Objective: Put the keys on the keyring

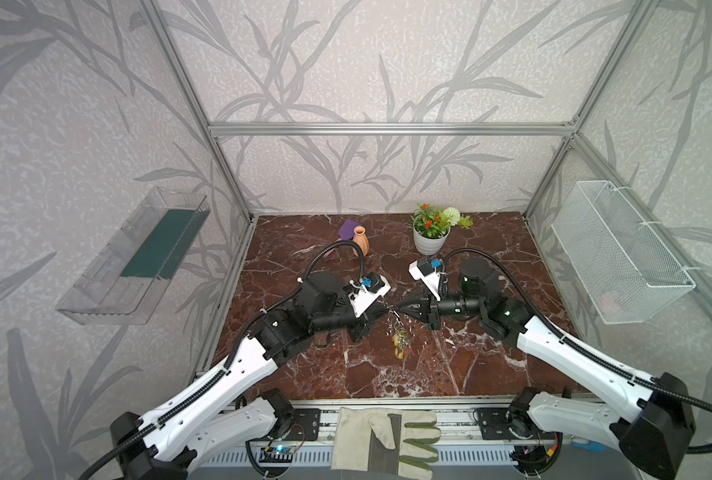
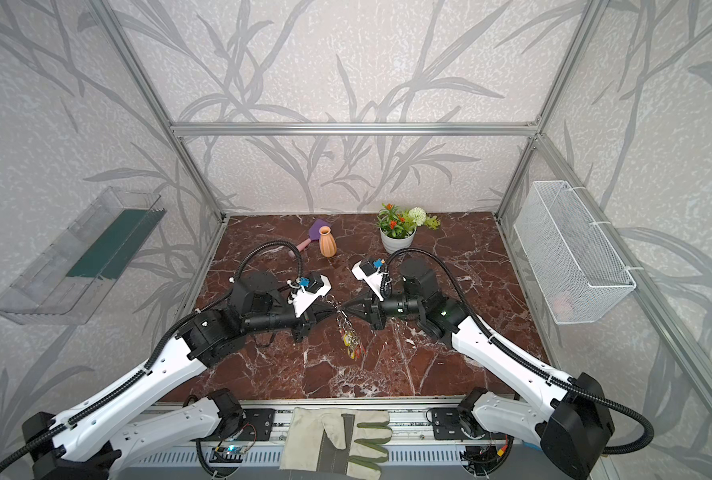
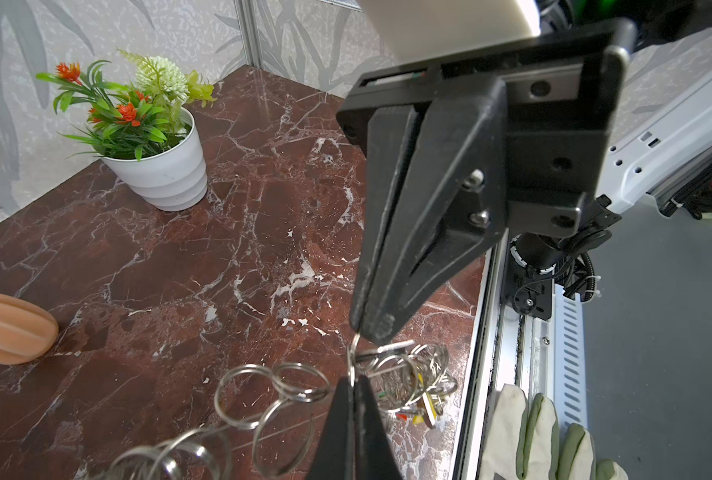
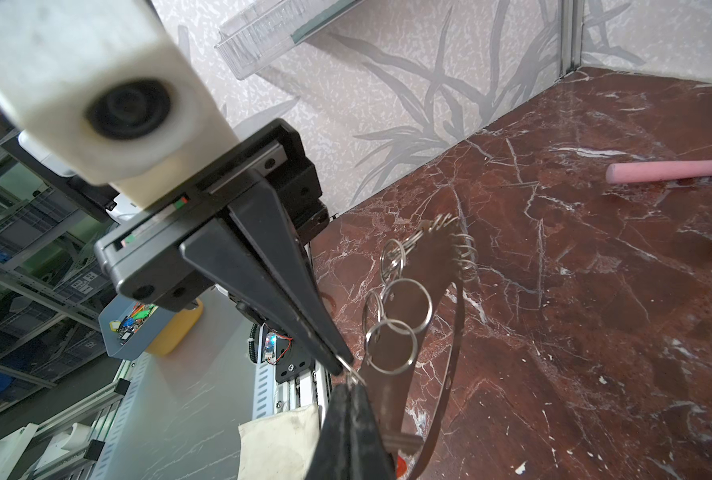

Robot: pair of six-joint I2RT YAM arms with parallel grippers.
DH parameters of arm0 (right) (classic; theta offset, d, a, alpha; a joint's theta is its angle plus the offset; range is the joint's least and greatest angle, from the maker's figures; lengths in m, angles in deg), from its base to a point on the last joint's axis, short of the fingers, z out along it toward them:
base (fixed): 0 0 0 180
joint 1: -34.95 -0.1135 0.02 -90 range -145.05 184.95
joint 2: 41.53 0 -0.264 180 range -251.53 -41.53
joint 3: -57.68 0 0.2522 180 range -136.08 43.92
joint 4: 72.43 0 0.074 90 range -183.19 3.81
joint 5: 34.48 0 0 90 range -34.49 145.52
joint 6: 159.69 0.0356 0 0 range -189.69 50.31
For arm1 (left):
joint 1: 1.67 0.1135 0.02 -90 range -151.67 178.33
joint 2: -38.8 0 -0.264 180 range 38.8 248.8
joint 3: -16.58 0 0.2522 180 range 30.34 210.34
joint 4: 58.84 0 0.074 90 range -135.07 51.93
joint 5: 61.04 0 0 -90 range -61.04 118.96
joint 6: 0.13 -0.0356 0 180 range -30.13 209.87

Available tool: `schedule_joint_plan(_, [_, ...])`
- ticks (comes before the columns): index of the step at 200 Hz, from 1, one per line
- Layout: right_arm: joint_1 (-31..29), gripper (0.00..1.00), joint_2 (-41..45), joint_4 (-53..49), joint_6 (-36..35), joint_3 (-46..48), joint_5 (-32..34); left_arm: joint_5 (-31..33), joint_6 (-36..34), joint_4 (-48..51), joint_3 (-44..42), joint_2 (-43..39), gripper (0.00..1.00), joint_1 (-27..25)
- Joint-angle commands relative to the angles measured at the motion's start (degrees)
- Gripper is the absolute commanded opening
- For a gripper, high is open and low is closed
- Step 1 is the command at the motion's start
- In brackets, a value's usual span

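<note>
keyring (image 4: 427, 262) hangs from one small split ring (image 3: 351, 356), in front of the white plant pot (image 1: 429, 243), on the robot's side of it. Both pincers grip that same ring: left pincer (image 3: 352, 384) clamped on one side, right pincer (image 3: 364, 326) clamped on the other, tips nearly touching. keys (image 1: 400, 347), yellow and red tags, bunch at the keyring's low end; can't tell if they touch the table (image 1: 491, 365). Left of the pot: orange vase (image 1: 360, 241), with a purple-headed tool (image 2: 316, 230) behind it. Containers: the pot holds fake greenery with orange flowers. Clear tray (image 1: 138, 257) on the wall far left of the pot holds a dark green liner. Wire basket (image 1: 620, 249) on the wall right of the pot holds a faint pinkish thing, unidentifiable. The keyring's grey plate reads only in the right wrist view, which also shows the tool's pink handle. The left wrist view shows the shared ring best. Glove (image 1: 383, 440) lies past the table's front edge, well in front of the pot.
</note>
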Motion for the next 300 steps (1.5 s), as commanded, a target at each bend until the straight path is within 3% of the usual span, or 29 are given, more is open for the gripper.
schedule_joint_plan(1, [-0.2, 0.0, -0.4, 1.1, 0.3, -1.6, 1.5, -1.0, -2.0, -0.6, 1.9, -0.4, 0.0, -0.6])
schedule_joint_plan(117, [0.4, 0.0, -2.1, -1.9, 0.9, -2.8, 4.6, -1.4, -4.2, -1.2, 0.1, -1.9, 0.0, -1.3])
schedule_joint_plan(192, [1.4, 0.0, -4.1, 1.6, 3.3, -1.6, 1.1, -0.9, -0.5, -7.1, -3.1, -4.8, 0.0, -1.2])
schedule_joint_plan(251, [1.9, 0.0, -4.9, 4.4, 4.7, -1.6, -3.6, 0.8, 6.8, -20.5, -9.6, -8.7, 0.0, -1.3])
schedule_joint_plan(300, [1.9, 0.0, -4.9, 2.9, 3.7, -2.2, -6.6, 1.0, 7.1, -31.8, -14.6, -9.9, 0.0, -2.6])
